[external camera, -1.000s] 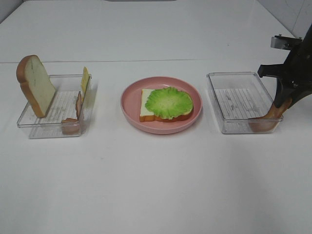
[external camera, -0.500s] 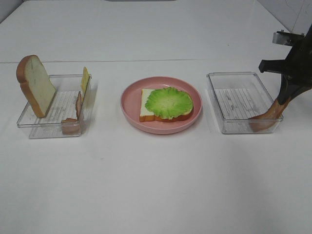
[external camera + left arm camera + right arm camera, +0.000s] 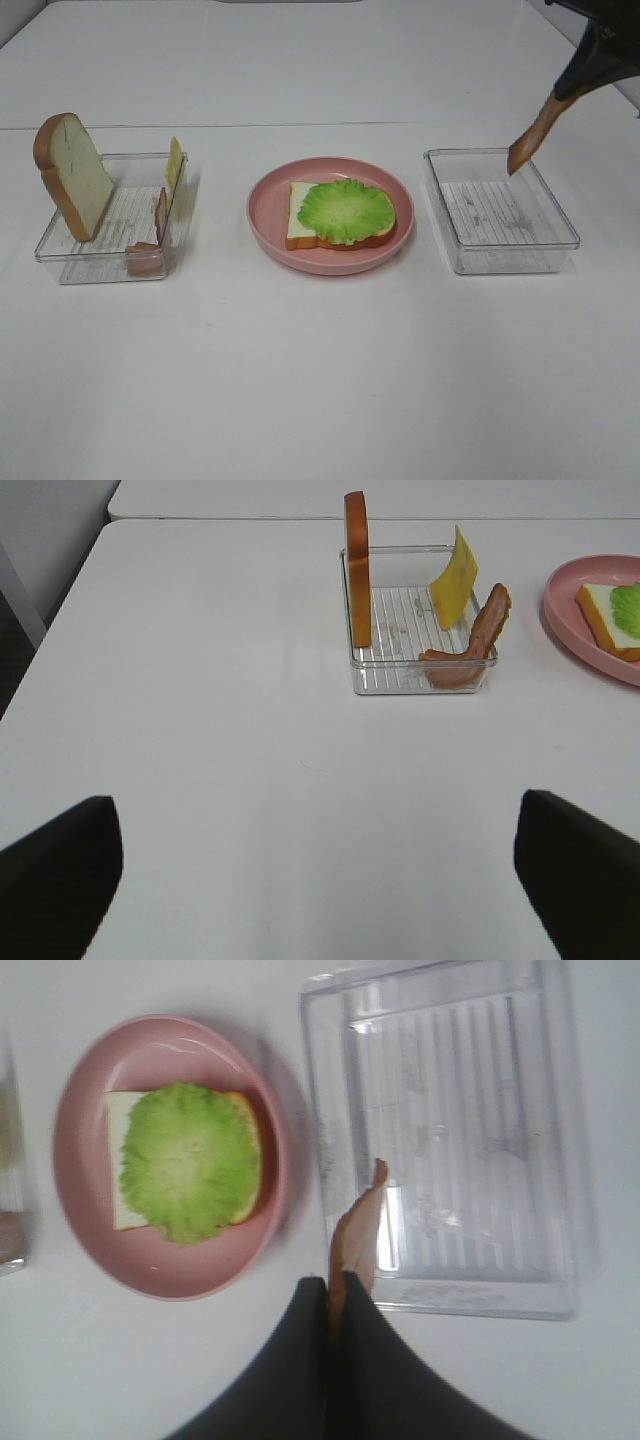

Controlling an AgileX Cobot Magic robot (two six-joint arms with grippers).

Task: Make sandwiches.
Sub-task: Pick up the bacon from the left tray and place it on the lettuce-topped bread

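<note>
right gripper (image 3: 568,88): clenched on the top end of a meat strip, raised above the tabletop (image 3: 320,380) near its right edge, over the far right corner of the right tray.
held strip (image 3: 528,138): reddish-brown, hangs slanting from the jaws; its lower tip is in the air over the tray and touches nothing.
right tray (image 3: 500,262): clear, with a ribbed floor, on the right part of the tabletop near the plate.
plate (image 3: 330,264): round, pink, at mid-tabletop between the two trays.
bread (image 3: 300,215): lies flat on the plate, crust orange-brown.
lettuce (image 3: 347,210): ruffled, green, lies on the bread and leaves its left margin bare.
left tray (image 3: 100,266): clear, toward the tabletop's left edge.
upright slice (image 3: 75,175): stands tilted at that tray's left end, its top above the rim.
cheese (image 3: 174,163): thin, yellow, stands at the tray's far right corner.
strip (image 3: 150,255): one bent meat piece along the tray's right wall, its lower end in the near corner.
left gripper (image 3: 312,815): released, jaws wide apart, grasping nothing, over bare tabletop well apart from the left tray.
</note>
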